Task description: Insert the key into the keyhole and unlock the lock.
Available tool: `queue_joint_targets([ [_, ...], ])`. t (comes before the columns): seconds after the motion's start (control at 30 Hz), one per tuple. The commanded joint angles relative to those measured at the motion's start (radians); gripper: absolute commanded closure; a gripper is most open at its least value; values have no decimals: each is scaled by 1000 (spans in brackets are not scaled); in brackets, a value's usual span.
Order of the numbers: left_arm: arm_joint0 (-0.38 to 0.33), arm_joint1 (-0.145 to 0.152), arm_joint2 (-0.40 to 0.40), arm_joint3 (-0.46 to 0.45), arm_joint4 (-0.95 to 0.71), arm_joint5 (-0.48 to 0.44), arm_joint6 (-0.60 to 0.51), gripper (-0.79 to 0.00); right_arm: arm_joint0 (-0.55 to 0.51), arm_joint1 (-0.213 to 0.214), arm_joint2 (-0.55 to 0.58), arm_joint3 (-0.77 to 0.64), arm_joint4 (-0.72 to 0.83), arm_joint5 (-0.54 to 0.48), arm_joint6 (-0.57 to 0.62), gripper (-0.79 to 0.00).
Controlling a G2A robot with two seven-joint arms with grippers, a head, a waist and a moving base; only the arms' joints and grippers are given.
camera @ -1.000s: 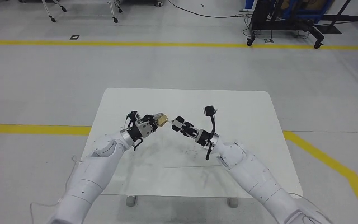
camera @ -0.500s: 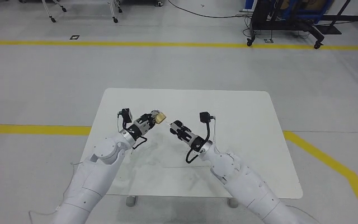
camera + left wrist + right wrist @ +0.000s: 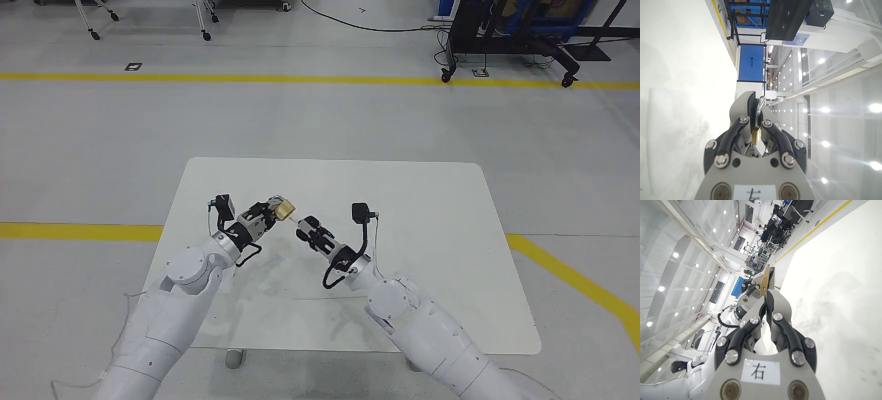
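Observation:
A small brass padlock hangs above the table's left half, with my left gripper shut on it. In the left wrist view its steel shackle is pinched between the pads and the brass body lies back toward the palm. My right gripper is shut, fingertips just beside the padlock. The right wrist view has the right gripper pressed tight on a thin key whose tip meets the padlock at its keyhole end. Most of the key is hidden between the pads.
The white table carries nothing else; faint scuff marks lie near its middle. Both arms meet over the left-centre area, with bare surface to the right and at the back.
My right gripper has slid left and slightly nearer, bringing the key to the padlock. The left wrist turned early on and has since held the padlock almost still.

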Motion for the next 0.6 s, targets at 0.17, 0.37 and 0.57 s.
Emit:
queue_joint_targets([
  [0.17, 2, -4, 2, -2, 12, 5, -2, 0, 0, -12, 8, 11, 15, -16, -14, 0],
  [0.37, 2, -8, 0, -1, 21, 7, -5, 0, 8, -22, 14, 26, 13, 3, -22, 0],
  [0.57, 3, -10, -2, -2, 45, 2, -6, 0, 10, -31, 13, 32, 2, -6, -23, 0],
])
